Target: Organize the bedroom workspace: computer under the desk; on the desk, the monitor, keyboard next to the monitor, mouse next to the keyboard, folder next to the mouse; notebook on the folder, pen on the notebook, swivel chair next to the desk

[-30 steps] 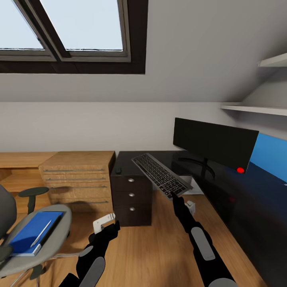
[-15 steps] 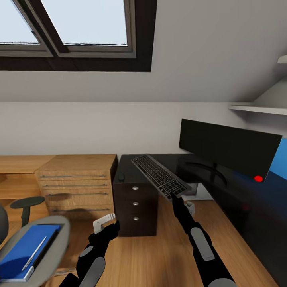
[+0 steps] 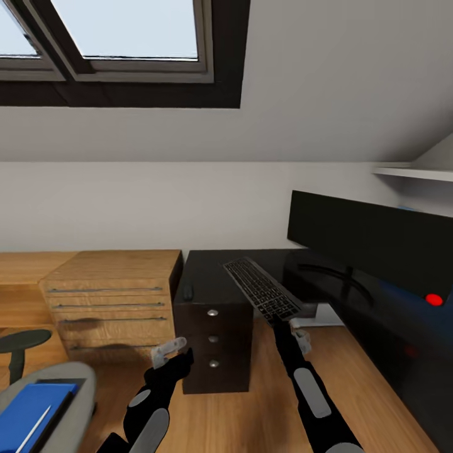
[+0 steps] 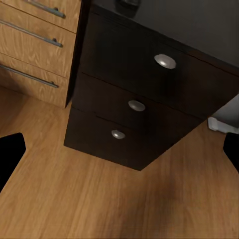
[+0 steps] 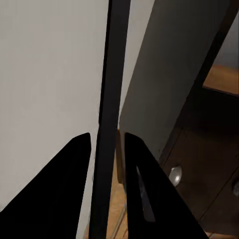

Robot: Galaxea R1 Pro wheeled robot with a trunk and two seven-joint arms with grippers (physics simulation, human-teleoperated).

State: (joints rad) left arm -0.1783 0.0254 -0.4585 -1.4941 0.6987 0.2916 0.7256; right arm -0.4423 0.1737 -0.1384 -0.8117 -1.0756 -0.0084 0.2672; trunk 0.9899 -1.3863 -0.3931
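Head view: the right gripper (image 3: 277,323), its black fingers closed on the near end of the long slim keyboard (image 3: 262,290) with silver-grey frame and black keys, holds it tilted above the glossy black top of the L-shaped desk (image 3: 207,286). In the right wrist view the two dark fingers (image 5: 144,194) flank the keyboard's thin black edge (image 5: 107,119) seen end-on, clamped on it.

The black flat widescreen monitor (image 3: 371,242) stands on the desk on a slim curved-foot stand, its right side cut off by the picture edge; a red dot shows near its lower corner. A small dark oval mouse (image 3: 187,291) lies on the desk's left end, above the black three-drawer unit (image 3: 212,343) with round metal knobs, which the left wrist view shows close up (image 4: 137,107).

The left gripper (image 3: 171,353), pale-fingered on a black arm, hovers over the wooden plank floor (image 3: 251,415) in front of the drawer unit; whether its jaws are apart or together cannot be told.

Beside the desk stands a light wooden drawer chest (image 3: 110,296) with bar handles. At lower left, the grey-seated swivel chair (image 3: 69,390) is cropped; on it lie the bright blue flat folder (image 3: 25,418) and a thin white pen (image 3: 34,428), both partly cut off. A dark-framed skylight (image 3: 119,53) sits in the sloped white ceiling.
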